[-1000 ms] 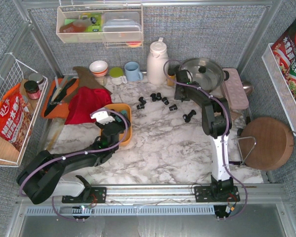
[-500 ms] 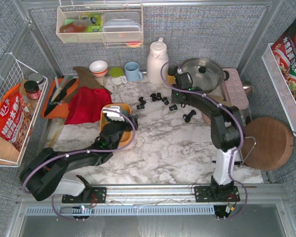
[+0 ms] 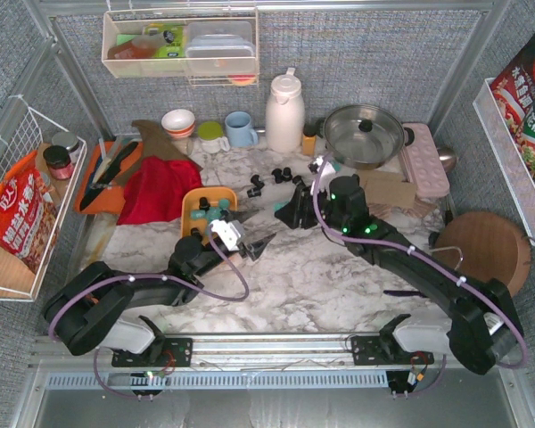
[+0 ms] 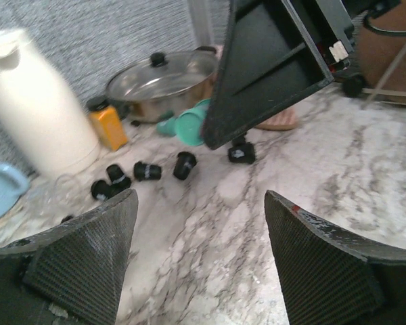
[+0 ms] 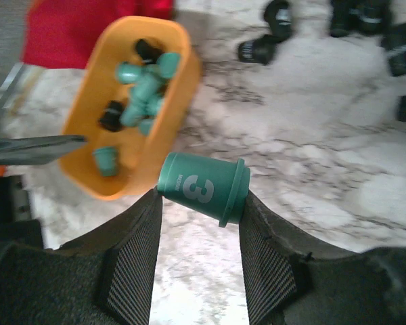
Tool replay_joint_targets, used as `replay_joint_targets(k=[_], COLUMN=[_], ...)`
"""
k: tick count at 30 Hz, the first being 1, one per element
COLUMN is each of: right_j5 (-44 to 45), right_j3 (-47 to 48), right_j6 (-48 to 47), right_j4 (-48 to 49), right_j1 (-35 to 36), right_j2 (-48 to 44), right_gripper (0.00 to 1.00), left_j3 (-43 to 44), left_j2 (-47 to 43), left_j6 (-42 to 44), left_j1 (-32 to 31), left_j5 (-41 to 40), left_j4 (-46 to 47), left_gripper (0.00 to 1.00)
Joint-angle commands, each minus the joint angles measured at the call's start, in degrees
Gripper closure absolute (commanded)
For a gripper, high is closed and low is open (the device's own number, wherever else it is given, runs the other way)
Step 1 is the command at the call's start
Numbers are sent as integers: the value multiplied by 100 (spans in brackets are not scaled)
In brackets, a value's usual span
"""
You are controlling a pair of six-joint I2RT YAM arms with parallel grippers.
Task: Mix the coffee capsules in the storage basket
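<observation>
Left jaws: we found them released, spread wide with nothing between the pads, well above the marble tabletop point(image 4: 210, 217).
Right jaws: we saw them clenched on a teal capsule point(image 5: 203, 187) marked "3", which lay on its side across the gap, clear of the tabletop.
Basket: the orange basket point(image 5: 170, 125) sat ahead of the right jaws and off to their left, its near end close to the held capsule. From above we placed it beyond the left jaws, on their left side.
In the basket: we made out several teal capsules point(image 5: 143, 95) heaped together, with at least two black capsules point(image 5: 146, 49) among them.
On the tabletop: loose capsules point(image 4: 184, 164), mostly black, lay scattered ahead of the left jaws and ahead-right of the right jaws, apart from the basket.
Jaws to jaws: the right jaws hung ahead of the left jaws and higher, not touching.
Beyond the left jaws: a white thermos point(image 4: 34, 115), a yellow jar point(image 4: 108, 125) and a lidded pot point(image 4: 162, 74) stood behind the loose capsules.
Beyond the right jaws: a red cloth point(image 5: 95, 30) lay past the basket's far end.
</observation>
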Motion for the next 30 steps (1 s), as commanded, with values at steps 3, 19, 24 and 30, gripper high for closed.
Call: replay_joint_targets(k=[3, 19, 24, 30], right_j5=[-863, -1171, -1225, -1217], right_j3=[-387, -328, -261, -168], right_j6=[600, 438, 537, 556], right_j4=[1093, 193, 132, 6], right_j1=[328, 811, 824, 832], right_j2=[-372, -374, -356, -314], right_gripper=[65, 64, 61, 51], left_j3=[-71, -184, -210, -218], left_j2=[-59, -319, -358, -355], left_j6=[592, 1119, 1289, 1459], left_j1=[-104, -263, -297, -317], left_j5=[1010, 387, 616, 703], left_j4=[487, 429, 418, 386], left_gripper=[20, 29, 40, 62])
